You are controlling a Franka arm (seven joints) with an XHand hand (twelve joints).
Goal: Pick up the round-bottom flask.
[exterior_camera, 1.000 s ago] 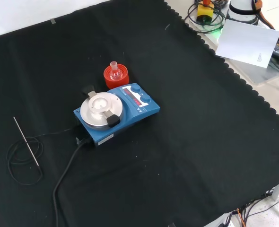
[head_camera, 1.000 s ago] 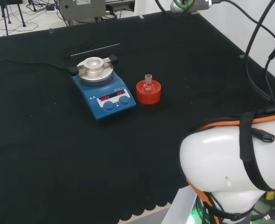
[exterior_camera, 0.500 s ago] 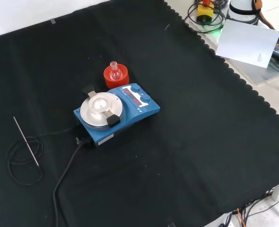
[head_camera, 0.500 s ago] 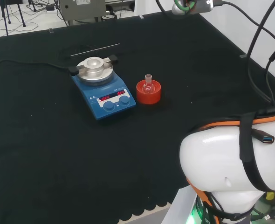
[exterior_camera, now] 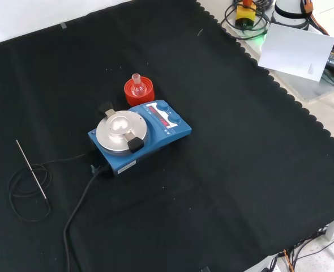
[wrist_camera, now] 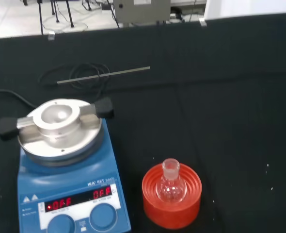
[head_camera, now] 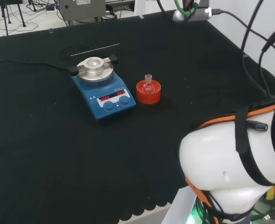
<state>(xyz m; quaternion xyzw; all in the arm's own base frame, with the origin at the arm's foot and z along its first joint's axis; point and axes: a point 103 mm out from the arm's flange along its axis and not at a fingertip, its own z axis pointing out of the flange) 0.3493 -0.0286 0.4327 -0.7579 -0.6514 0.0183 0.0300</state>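
Observation:
A small clear round-bottom flask stands upright, neck up, in a red ribbed ring stand on the black cloth. In the head view the stand sits just right of a blue stirrer plate; in the front view it sits just beyond that plate. The arm's white link is at the lower right of the head view, well away from the flask.
The blue stirrer plate has a round metal top and a black cable running off it. A thin metal rod with a coiled wire lies on the cloth beyond it. Cables and gear sit past the scalloped cloth edge.
In the head view the arm's white link and its cables have shifted slightly. The flask, stand and stirrer plate have not moved.

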